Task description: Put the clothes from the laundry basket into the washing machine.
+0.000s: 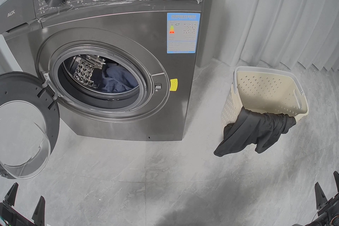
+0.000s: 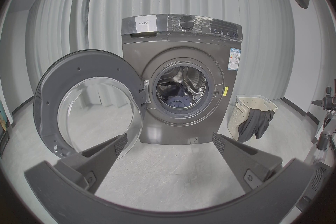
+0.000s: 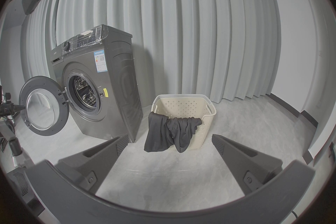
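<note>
Two open claws, holding nothing: left claw (image 1: 26, 198) at 8 o'clock, right claw (image 1: 326, 185) at 4. One dark cloth (image 1: 254, 129) draped over laundry basket (image 1: 268, 73) rim at 3 o'clock. One blue cloth (image 1: 118, 78) inside washing machine (image 1: 116, 22) at 9.

I see the floor (image 2: 164, 172) under my left gripper (image 2: 168, 137) and running out ahead of it: pale grey marbled tiles with thin joints between them. Far ahead of that gripper a white pleated curtain (image 2: 70, 32) hangs in deep folds across the back of the room, its hem meeting the floor. The curtain also fills the far side ahead of my right gripper (image 3: 169, 137). Farther out to the right of that gripper the curtain ends at a plain white wall (image 3: 301, 46). A dark baseboard (image 3: 285, 104) runs along the foot of the wall, where it meets the tiles.
</note>
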You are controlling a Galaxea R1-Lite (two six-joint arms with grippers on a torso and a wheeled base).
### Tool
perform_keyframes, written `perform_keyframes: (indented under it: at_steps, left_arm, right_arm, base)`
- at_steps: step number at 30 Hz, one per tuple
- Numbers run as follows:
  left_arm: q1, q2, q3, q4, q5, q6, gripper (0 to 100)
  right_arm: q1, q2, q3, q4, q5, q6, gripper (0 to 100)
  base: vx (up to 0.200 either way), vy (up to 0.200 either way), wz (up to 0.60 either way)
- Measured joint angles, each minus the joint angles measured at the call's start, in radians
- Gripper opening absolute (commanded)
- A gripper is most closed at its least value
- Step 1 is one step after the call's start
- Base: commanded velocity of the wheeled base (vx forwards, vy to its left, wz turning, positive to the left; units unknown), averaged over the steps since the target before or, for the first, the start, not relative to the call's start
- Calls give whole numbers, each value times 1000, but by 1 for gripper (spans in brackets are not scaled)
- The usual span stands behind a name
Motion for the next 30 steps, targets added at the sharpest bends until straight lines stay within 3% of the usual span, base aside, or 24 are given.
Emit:
perform_keyframes:
  at_steps: [8, 16, 20, 30]
  left_arm:
    - [-1, 0, 0, 0, 0, 6, 100]
    - [0, 1, 0, -2, -1, -10, 100]
    - [0, 1, 0, -2, 0, -31, 100]
    - [0, 1, 0, -2, -2, -26, 100]
  right_arm:
    - [0, 0, 0, 0, 0, 0, 100]
    - [0, 1, 0, 1, 0, 0, 100]
    - [0, 1, 0, 1, 0, 0, 100]
    - [0, 1, 0, 0, 0, 0, 100]
  base:
    - [0, -200, 0]
    - [0, -200, 0]
    - [0, 0, 0]
    - [0, 0, 0]
